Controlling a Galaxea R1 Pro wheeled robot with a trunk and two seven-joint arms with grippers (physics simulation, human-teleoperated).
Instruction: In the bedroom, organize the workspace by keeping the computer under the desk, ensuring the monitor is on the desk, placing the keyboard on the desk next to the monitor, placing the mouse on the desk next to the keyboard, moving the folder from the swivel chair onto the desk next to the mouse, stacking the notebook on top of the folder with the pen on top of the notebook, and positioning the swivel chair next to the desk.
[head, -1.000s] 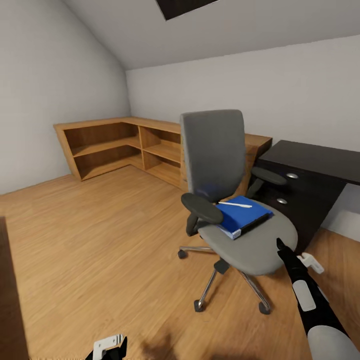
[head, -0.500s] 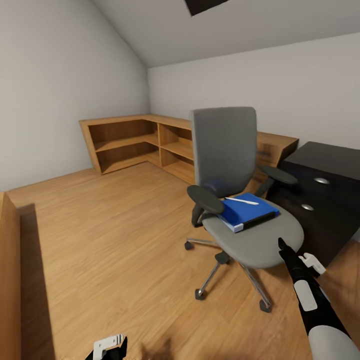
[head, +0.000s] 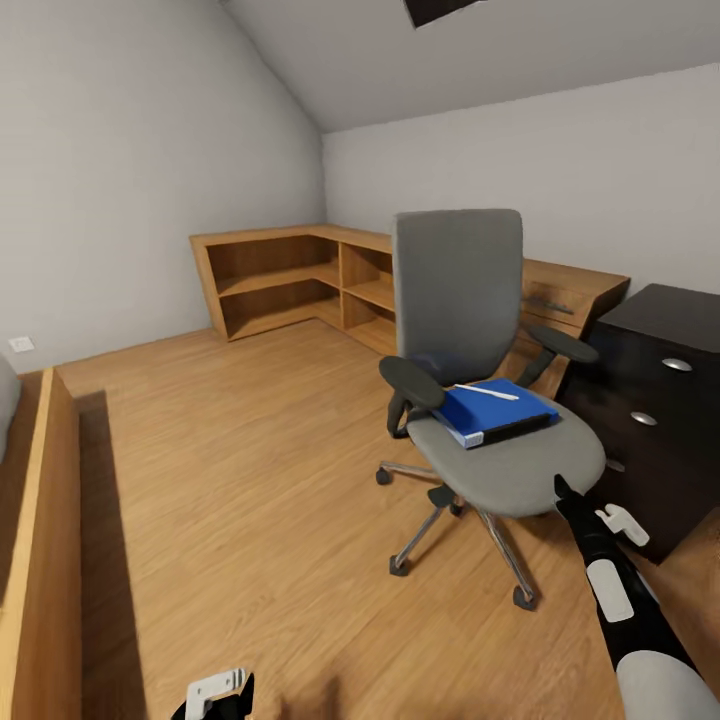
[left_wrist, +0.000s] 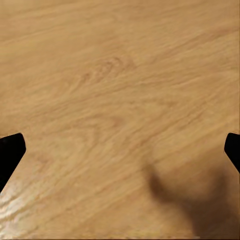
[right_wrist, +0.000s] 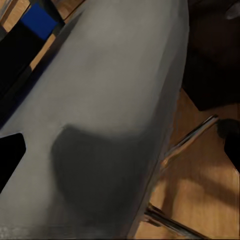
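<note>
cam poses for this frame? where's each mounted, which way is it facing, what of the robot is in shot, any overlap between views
Head view: on the robot's head, facing forward and down at the swivel chair, folder with pen, desk, shelving; right gripper and left gripper show.
Left wrist view: near the left gripper, facing down at wooden floor; dark fingertips at the edges.
Right wrist view: near the right gripper, facing the chair seat close up; a fingertip shows.
Shared: head and right wrist views both show seat, folder and chrome base.
</note>
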